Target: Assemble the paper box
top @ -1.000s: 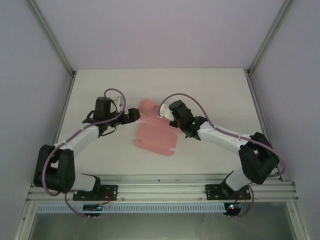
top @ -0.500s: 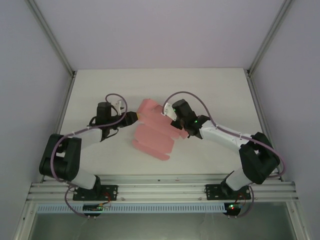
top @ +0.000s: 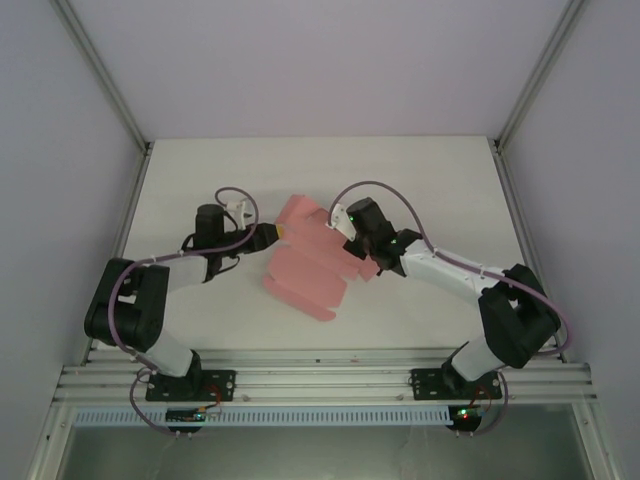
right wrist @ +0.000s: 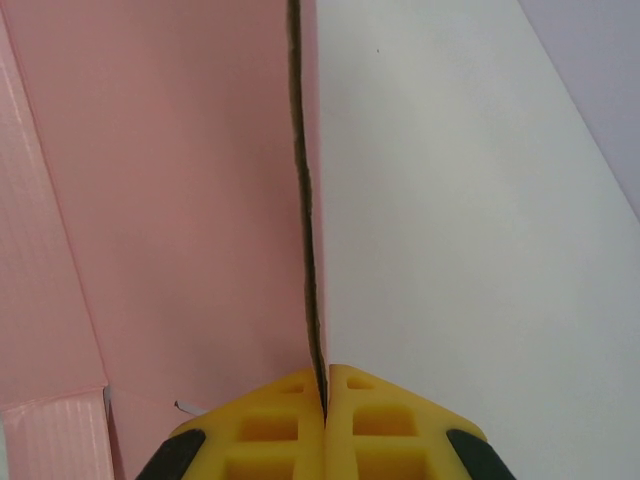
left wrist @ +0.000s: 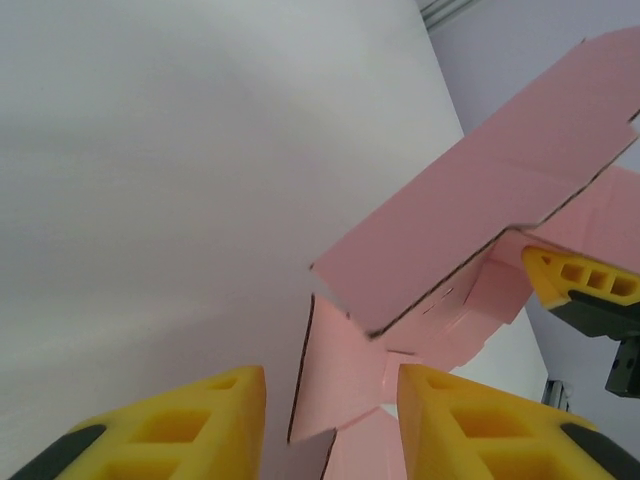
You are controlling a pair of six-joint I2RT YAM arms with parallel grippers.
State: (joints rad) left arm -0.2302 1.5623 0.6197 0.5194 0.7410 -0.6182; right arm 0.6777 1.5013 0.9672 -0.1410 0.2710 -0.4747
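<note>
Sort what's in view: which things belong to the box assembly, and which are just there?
Part of the job:
paper box, a partly folded pink sheet
right gripper, shut on its edge
left gripper, open at a flap

Just there:
table
metal rail
back wall

A: Pink paper box (top: 303, 265), an unfolded die-cut sheet, lying mid-table, running eleven to five o'clock.

B: Not quite flat, though! The panel along its two o'clock edge stands lifted, tabs splayed, creases showing.
</note>
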